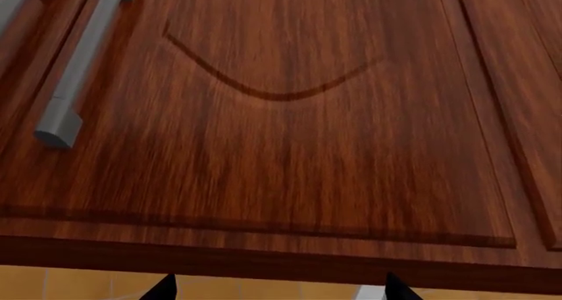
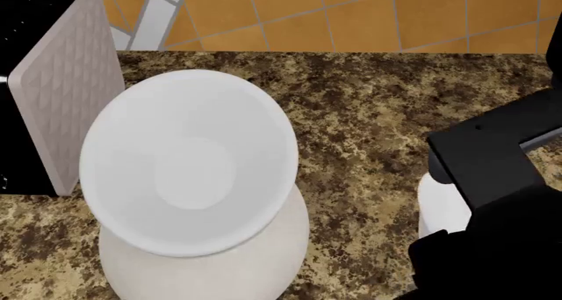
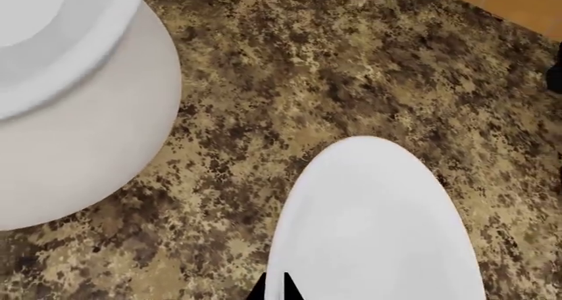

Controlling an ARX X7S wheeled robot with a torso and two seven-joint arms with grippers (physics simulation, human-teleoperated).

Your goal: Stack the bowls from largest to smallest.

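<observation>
The big off-white globe-shaped bowl (image 2: 210, 274) stands on the granite counter (image 2: 378, 102). One white flared bowl (image 2: 189, 162) sits in its mouth, tilted. Both show in the right wrist view: the big bowl (image 3: 79, 149) and the flared one (image 3: 52, 43). The second white flared bowl (image 2: 441, 208) is to the right, partly hidden under my right arm (image 2: 491, 181). My right gripper (image 3: 279, 288) is shut on the rim of that bowl (image 3: 378, 227). I cannot tell whether it rests on the counter. My left gripper (image 1: 279, 290) is open and empty, facing a wooden cabinet door (image 1: 290, 135).
A quilted grey-white box (image 2: 75, 83) stands at the back left, touching the stacked bowls' left side, with a black appliance (image 2: 26, 37) behind it. The counter's far edge meets an orange tiled wall (image 2: 351, 17). A grey bar handle (image 1: 79, 76) is on the cabinet.
</observation>
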